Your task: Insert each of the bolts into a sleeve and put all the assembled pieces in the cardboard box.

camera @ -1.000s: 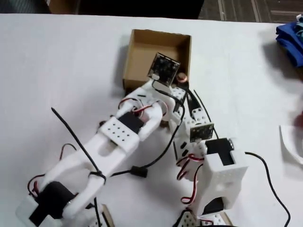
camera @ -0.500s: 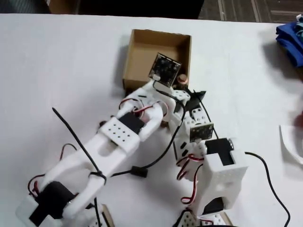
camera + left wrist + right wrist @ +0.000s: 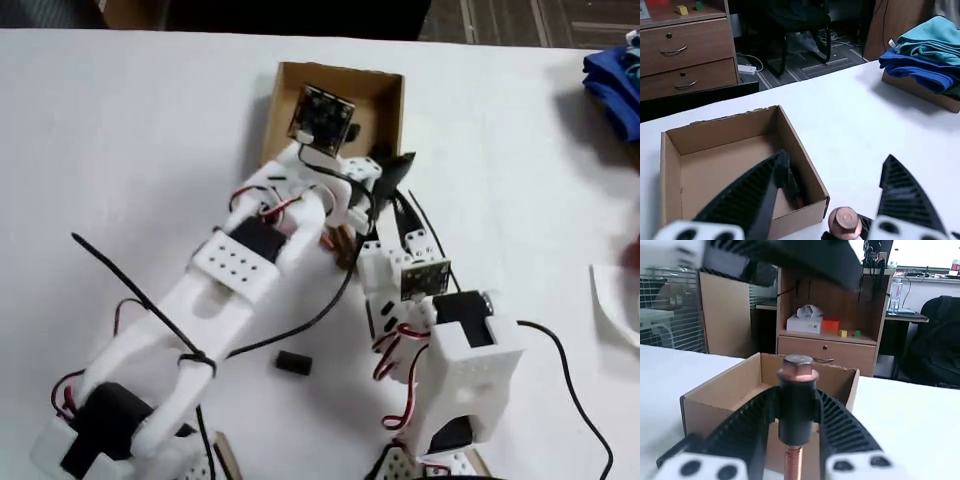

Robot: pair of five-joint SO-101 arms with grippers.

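A copper bolt [image 3: 797, 367] stands upright in a black sleeve [image 3: 797, 412], and my right gripper [image 3: 797, 400] is shut on that sleeve just in front of the cardboard box [image 3: 705, 407]. My left gripper [image 3: 835, 157] hangs open above it, with the bolt head [image 3: 845, 221] low between its black fingers [image 3: 752, 192]. In the high view the left gripper [image 3: 375, 172] sits over the near right corner of the box [image 3: 340, 72]. A dark piece [image 3: 792, 190] lies inside the box [image 3: 800, 150] against its wall; I cannot tell what it is.
Copper-coloured pieces [image 3: 342, 240] lie on the table beside the left arm's wrist. A small black piece [image 3: 292, 362] rests between the two arm bases. Folded blue cloth [image 3: 615, 85] sits at the far right edge. The right arm [image 3: 460, 370] rises from the near edge.
The left arm has swung away from me toward the box and its gripper has opened. The bolt head, plain in the high view before, is now covered by the left gripper. The right arm kept still.
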